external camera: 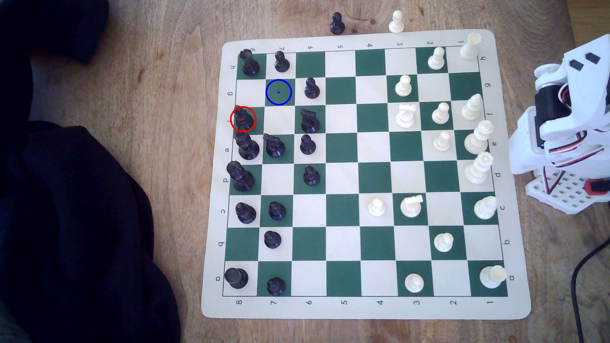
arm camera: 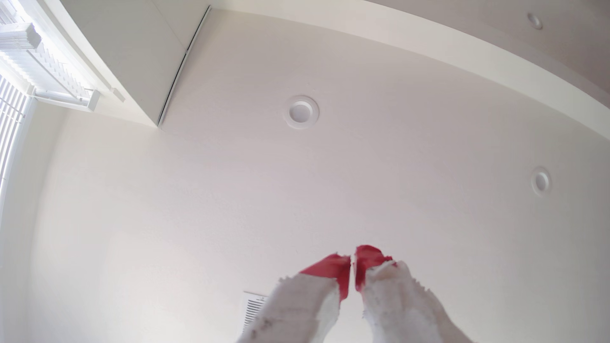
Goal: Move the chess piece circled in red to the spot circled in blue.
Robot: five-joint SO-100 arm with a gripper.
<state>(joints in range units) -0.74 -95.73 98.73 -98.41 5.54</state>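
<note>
Black bishop (external camera: 243,119) — one, red-ringed — beside one blue-ringed spot (external camera: 278,92); gripper (arm camera: 352,264) clenched, empty.

board (external camera: 341,148) — green-and-cream checks | bishop (external camera: 243,119) — black | gripper (arm camera: 353,264) tips red

The arm (external camera: 567,125) is cut off by the exterior view's right edge; the dark cloth (external camera: 76,224) is cropped at its left.

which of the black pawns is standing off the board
The black pawn on the bare wooden table, just past the board's top edge in the exterior view, beside a white pawn. Every other black pawn stands on a board square.
</note>
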